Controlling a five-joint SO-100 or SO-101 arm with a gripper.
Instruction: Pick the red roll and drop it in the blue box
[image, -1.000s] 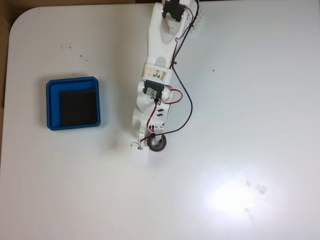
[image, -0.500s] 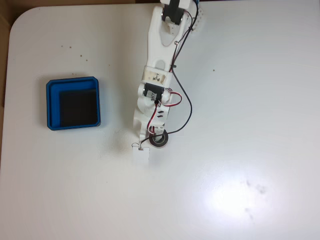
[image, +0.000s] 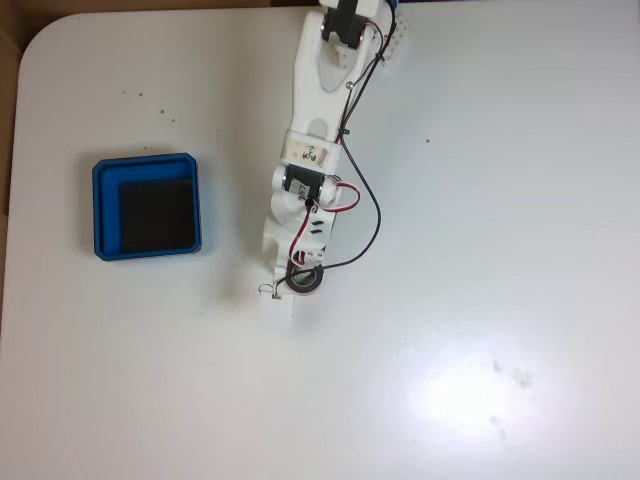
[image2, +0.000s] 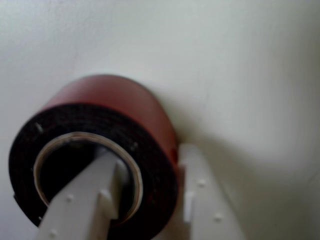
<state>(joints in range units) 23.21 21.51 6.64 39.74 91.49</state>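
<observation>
One white two-finger gripper (image2: 150, 200) now clamps the small red tape-like roll's (image2: 120, 107) wall (one finger inside its core), having shifted it slightly toward the shallow blue square box (image: 147, 206), but carrying has not yet begun.

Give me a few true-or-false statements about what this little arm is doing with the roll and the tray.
1. One finger of the gripper sits inside the hollow core of the red roll. True.
2. The red roll already lies in the blue box. False: it is at the gripper, apart from the box.
3. In the fixed view the blue box is left of the arm. True.
4. The blue box has a white floor. False: its floor is black.
5. The table is white. True.
</observation>
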